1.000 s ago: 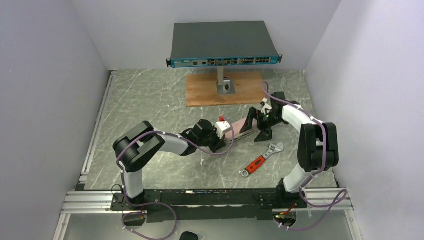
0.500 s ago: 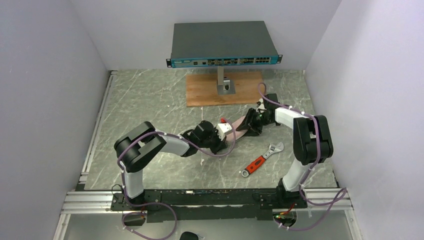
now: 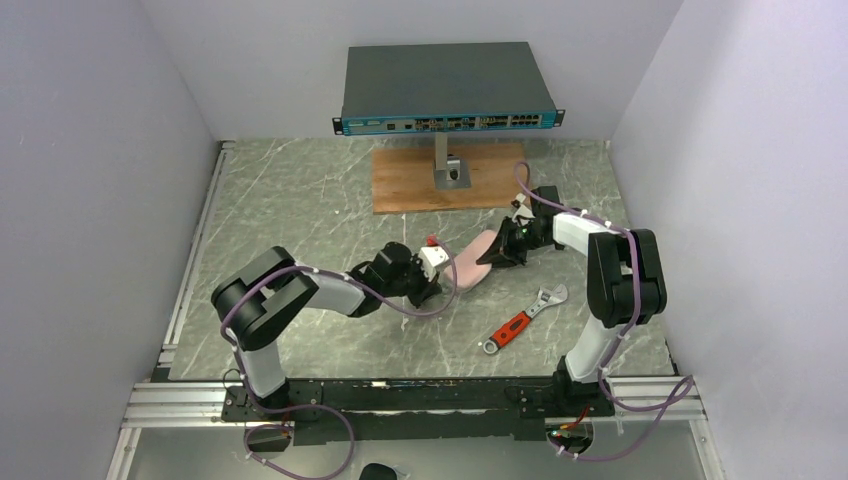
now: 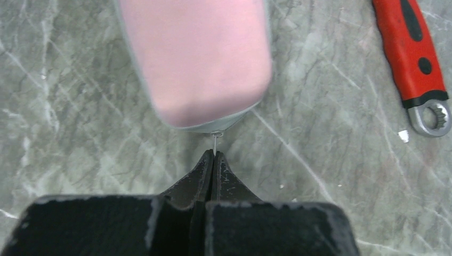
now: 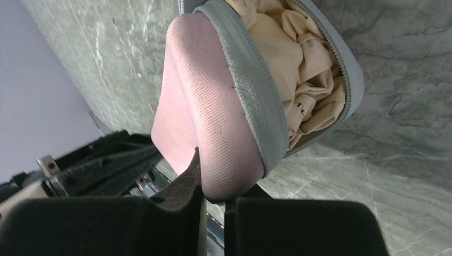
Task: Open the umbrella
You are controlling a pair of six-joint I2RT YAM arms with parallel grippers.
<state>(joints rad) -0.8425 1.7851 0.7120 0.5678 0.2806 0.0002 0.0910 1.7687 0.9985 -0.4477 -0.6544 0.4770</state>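
Both arms reach low over the table [image 3: 300, 220], converging on the umbrella [image 3: 473, 262] between them. Your left gripper [image 4: 213, 160] pinches its zip pull [image 4: 215, 140]; your right gripper [image 5: 213, 186] pinches its pink cover edge.

Left arm [image 3: 330, 290] and right arm [image 3: 575, 228]: white shells, black joints, trailing purple cables [image 3: 519, 180]; black wedge-shaped tool fingers [image 4: 202, 176].

Bare table [image 3: 290, 200] is lying open on the left, and I am finding free passage there. The umbrella [image 3: 474, 262] is barring the middle. The wrench [image 3: 524, 320] is lying near it, narrowing the near-right lane. At the back, the board [image 3: 400, 190] and its post [image 3: 441, 160] are blocking the way, with the switch [image 3: 447, 88] overhanging them. The left wall [image 3: 90, 220] and right wall [image 3: 740, 200] are hemming in both sides.
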